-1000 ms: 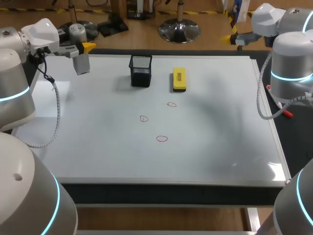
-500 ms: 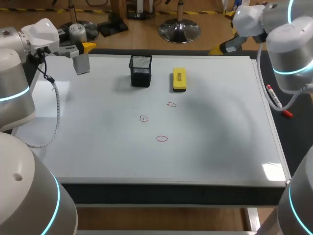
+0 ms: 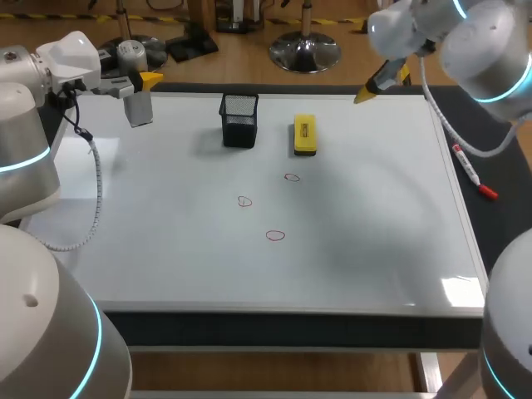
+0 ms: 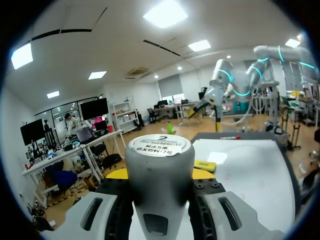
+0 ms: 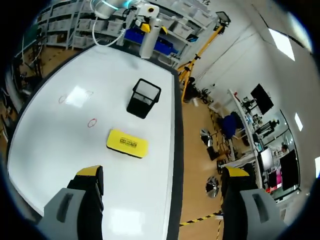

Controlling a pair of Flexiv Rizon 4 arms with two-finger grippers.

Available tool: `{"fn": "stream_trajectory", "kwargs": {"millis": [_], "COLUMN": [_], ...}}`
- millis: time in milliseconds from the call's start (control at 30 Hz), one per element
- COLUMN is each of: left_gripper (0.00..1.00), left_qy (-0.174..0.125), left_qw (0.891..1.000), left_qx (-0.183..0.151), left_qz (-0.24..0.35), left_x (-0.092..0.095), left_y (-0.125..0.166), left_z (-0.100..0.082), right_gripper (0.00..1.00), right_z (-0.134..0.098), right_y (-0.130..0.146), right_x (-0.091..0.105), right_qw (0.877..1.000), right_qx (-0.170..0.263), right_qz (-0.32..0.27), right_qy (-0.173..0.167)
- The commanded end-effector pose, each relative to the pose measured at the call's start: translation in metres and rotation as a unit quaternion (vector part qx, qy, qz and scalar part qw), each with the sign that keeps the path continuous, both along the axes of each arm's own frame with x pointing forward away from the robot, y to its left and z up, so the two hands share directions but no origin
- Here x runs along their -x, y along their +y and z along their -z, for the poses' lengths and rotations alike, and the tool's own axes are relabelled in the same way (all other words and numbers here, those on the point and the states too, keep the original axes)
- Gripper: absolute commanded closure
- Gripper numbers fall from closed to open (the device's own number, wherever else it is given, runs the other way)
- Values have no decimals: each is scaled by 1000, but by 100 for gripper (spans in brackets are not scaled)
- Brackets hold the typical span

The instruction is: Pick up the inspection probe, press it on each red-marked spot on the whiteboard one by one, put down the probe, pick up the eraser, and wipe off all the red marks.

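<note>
**While left holds the probe, right moves in open toward the eraser**

With the inspection probe (image 3: pixel 138 110) clamped between its fingers, the left end effector (image 3: pixel 137 83) sits at the upper left of the head view, over the whiteboard (image 3: pixel 374 249) corner. The probe looks clear of the board surface. Probably it is held there ready to carry to the marks, not to be put down.

Three red marks (image 3: pixel 275 235) sit mid-frame, unwiped and well apart from the probe. Pressing looks like the step in hand, and wiping has not begun.

The right end effector (image 5: pixel 162 172) is at the upper right of the head view, over the board's far edge. Its fingers are spread wide with nothing between them. It is likely moving in for the eraser step, out of the left arm's path.

The eraser (image 3: pixel 305 135) lies flat on the board, upper middle of the frame, to the lower left of the right end effector, near but not touching. In the right wrist view it lies ahead of the open fingers. A black mesh cup (image 3: pixel 239 119) stands just beside the eraser, to its left. A red marker pen (image 3: pixel 472 174) lies on the dark worktop off the board's right edge.
</note>
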State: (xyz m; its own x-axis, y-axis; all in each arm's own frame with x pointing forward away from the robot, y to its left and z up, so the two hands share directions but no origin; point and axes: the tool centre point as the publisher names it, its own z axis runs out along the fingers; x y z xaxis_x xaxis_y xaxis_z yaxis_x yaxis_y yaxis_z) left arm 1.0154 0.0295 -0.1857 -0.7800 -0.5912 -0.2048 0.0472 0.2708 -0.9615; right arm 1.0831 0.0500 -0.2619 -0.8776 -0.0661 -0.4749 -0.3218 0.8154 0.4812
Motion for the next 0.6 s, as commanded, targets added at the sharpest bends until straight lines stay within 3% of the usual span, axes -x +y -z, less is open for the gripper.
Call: {"fn": "stream_trajectory", "kwargs": {"millis": [33, 100, 600], "left_gripper": [100, 100, 100], "left_qy": [-2, -2, -2], "left_qw": [1000, 1000, 1000], "left_qx": [1, 1, 1], "left_qz": [-1, -1, -1], "left_x": [0, 0, 0], "left_y": [0, 0, 0], "left_z": [0, 0, 0], "right_gripper": [0, 0, 0], "right_z": [-3, -6, -6], "right_y": [3, 4, 4], "right_x": [-1, -4, -4], "right_qw": [910, 923, 923], "right_qx": [323, 305, 305], "right_qz": [-252, -228, -228], "right_qy": [63, 55, 55]}}
